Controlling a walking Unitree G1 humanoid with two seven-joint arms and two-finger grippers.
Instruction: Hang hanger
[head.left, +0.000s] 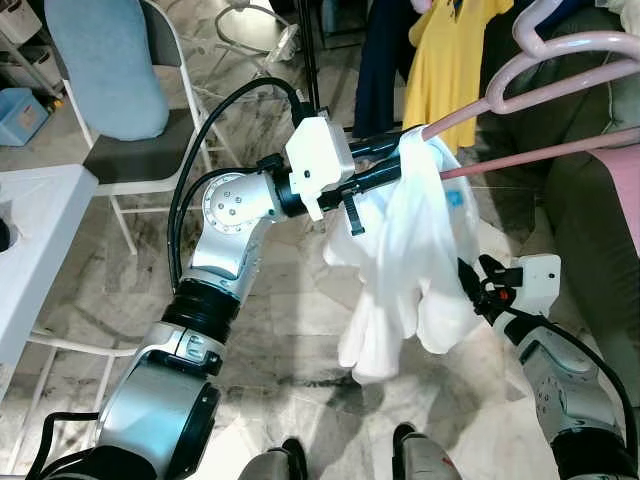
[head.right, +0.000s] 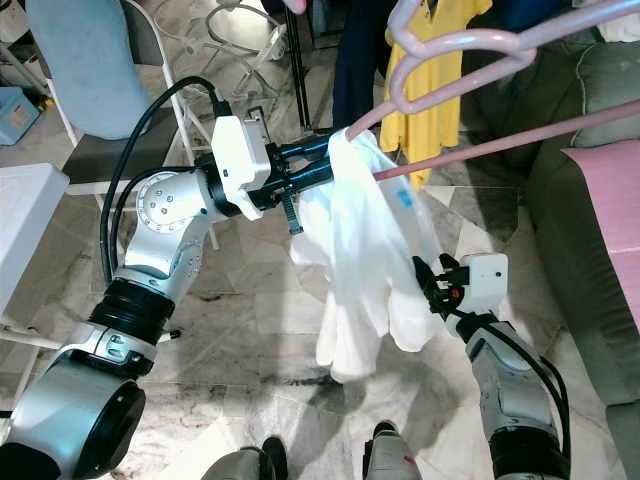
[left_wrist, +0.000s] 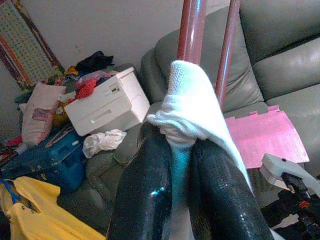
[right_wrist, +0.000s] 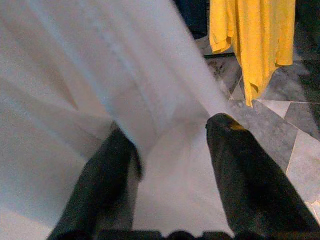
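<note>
A pink hanger (head.left: 560, 85) reaches in from the upper right, hook end high up. A white garment (head.left: 415, 260) hangs off its lower tip, bunched at the top and drooping toward the floor. My left gripper (head.left: 392, 160) is shut on the bunched top of the garment right at the hanger's tip; the left wrist view has the cloth pinched in that gripper (left_wrist: 175, 137). Lower down, my right gripper (head.left: 470, 275) sits against the garment's right edge. Its fingers (right_wrist: 240, 165) stand apart, with white cloth (right_wrist: 100, 75) draped across them.
A yellow garment (head.left: 450, 60) and a dark one hang at the back. A grey-green sofa (head.left: 590, 250) with a pink sheet (head.right: 610, 220) fills the right side. A folding chair (head.left: 120, 100) and a white table (head.left: 40, 230) stand on the left, on a marble floor.
</note>
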